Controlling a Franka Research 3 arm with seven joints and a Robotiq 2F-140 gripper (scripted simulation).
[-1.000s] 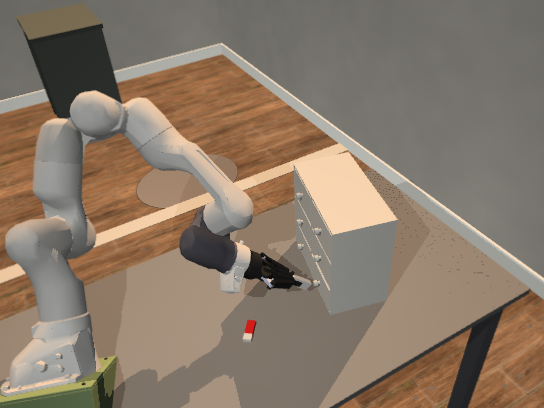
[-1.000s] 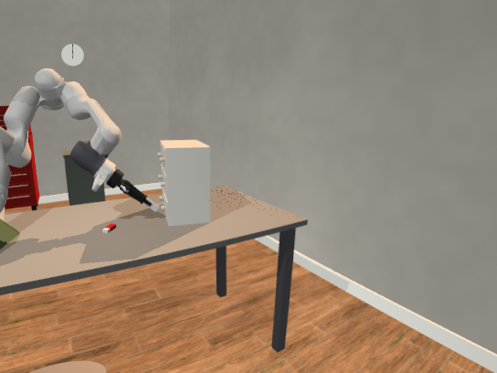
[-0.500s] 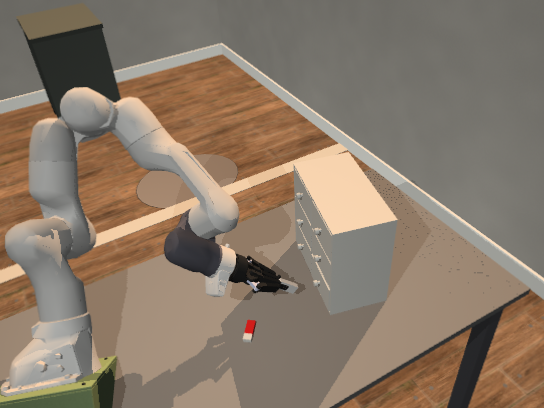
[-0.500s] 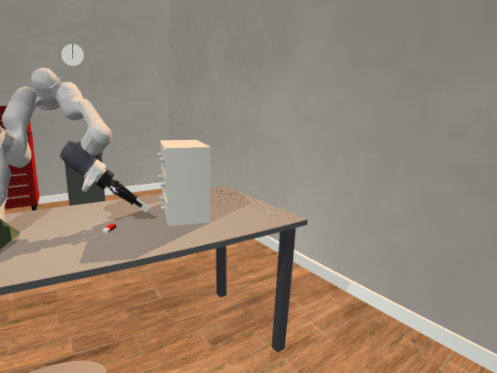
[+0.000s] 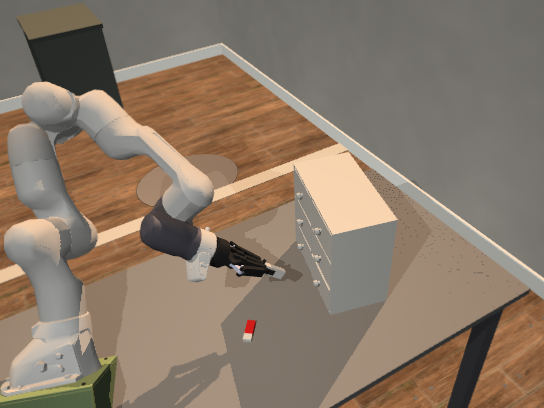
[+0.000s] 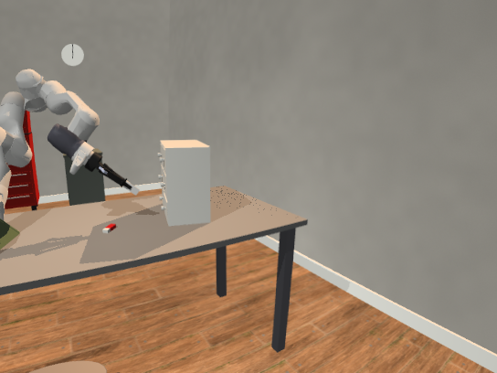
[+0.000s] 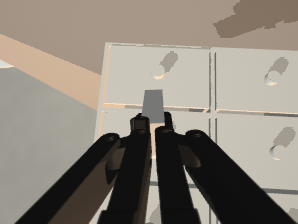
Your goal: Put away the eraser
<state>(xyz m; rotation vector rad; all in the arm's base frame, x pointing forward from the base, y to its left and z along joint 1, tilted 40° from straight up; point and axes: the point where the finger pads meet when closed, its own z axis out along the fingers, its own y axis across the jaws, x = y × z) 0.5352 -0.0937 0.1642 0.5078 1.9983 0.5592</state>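
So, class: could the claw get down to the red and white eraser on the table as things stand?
Probably yes. The eraser lies alone on open table, nothing over or beside it. The claw hangs shut and holds nothing, just short of the chest, so it must open first.

Glossy white rounded arm links [image 5: 125, 132], dark grey wrist segment [image 5: 167, 235], slim black gripper [image 5: 278, 272] with pale fingertips.
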